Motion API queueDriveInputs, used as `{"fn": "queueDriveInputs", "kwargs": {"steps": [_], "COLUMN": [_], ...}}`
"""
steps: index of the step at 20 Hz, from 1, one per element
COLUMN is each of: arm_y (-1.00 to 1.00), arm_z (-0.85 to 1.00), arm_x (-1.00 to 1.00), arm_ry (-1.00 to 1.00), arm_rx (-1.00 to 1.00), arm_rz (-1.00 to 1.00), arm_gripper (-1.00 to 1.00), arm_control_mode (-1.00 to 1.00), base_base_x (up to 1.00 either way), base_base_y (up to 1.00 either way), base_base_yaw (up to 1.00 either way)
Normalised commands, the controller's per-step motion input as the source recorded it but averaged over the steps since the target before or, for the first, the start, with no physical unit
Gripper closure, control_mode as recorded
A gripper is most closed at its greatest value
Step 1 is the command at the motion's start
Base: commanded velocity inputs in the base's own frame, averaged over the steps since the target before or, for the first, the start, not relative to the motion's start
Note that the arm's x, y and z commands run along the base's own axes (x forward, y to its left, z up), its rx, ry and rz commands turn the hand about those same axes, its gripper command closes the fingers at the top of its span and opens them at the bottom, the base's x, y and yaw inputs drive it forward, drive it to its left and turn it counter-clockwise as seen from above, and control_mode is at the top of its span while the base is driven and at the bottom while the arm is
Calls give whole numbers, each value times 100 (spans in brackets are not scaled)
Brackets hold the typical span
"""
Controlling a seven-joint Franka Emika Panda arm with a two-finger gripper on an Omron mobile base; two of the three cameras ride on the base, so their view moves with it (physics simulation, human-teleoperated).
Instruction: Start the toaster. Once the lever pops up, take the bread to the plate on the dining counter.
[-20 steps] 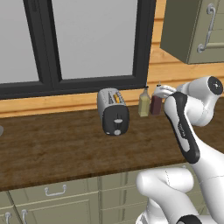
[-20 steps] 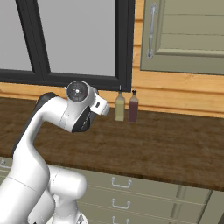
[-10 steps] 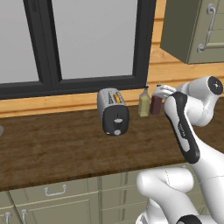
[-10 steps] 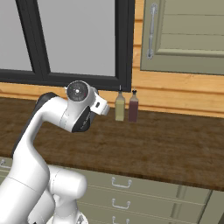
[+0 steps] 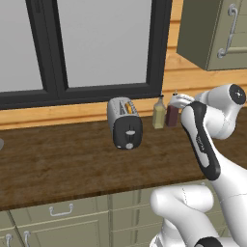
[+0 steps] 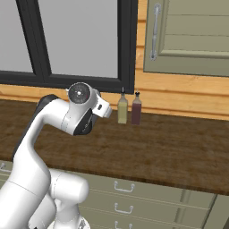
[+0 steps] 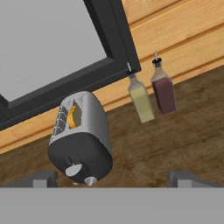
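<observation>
- The toaster [image 5: 125, 124] stands in the middle of the left base view, on the dark wood worktop [image 5: 62, 164] below the window [image 5: 96, 43]. Its black end panel faces the camera, so the controls are open to a frontal approach.
- In the hand view the toaster [image 7: 81, 136] sits at lower left, tilted because the hand is rolled. The bread [image 7: 75, 116] shows as a golden edge in one slot, already loaded, so starting looks like the step in hand.
- The lever [image 7: 90, 180] is the larger pale tab higher up on the black panel. The round dial [image 7: 73, 170] lies just below it, so a press could land on the wrong control.
- The gripper [image 7: 111, 181] shows only two dark fingertips at the bottom corners of the hand view, wide apart with nothing between them. That spread suits a pushing contact, I judge.
- The arm [image 5: 202, 140] rises at the right of the left base view, folded high with the hand near the bottles and well apart from the toaster.
- An olive bottle [image 7: 141, 99] and a dark red bottle [image 7: 163, 92] stand just beside each other against the wooden wall, right of the toaster. They are near enough to be clipped by a sideways swing.
- In the right base view the bottles [image 6: 128, 108] sit mid-frame, with the arm's elbow [image 6: 80, 109] in front of where the toaster would be.
</observation>
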Motion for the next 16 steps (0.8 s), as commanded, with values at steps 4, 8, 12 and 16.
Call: {"fn": "queueDriveInputs", "kwargs": {"steps": [4, 8, 12, 16], "arm_y": [0, 0, 0, 0], "arm_z": [0, 0, 0, 0], "arm_x": [0, 0, 0, 0], "arm_ry": [0, 0, 0, 0], "arm_rx": [0, 0, 0, 0], "arm_rz": [0, 0, 0, 0], "arm_gripper": [-100, -100, -100, -100], "arm_control_mode": [-100, -100, -100, -100], "base_base_x": [0, 0, 0, 0], "base_base_y": [0, 0, 0, 0], "base_base_yaw": [0, 0, 0, 0]}}
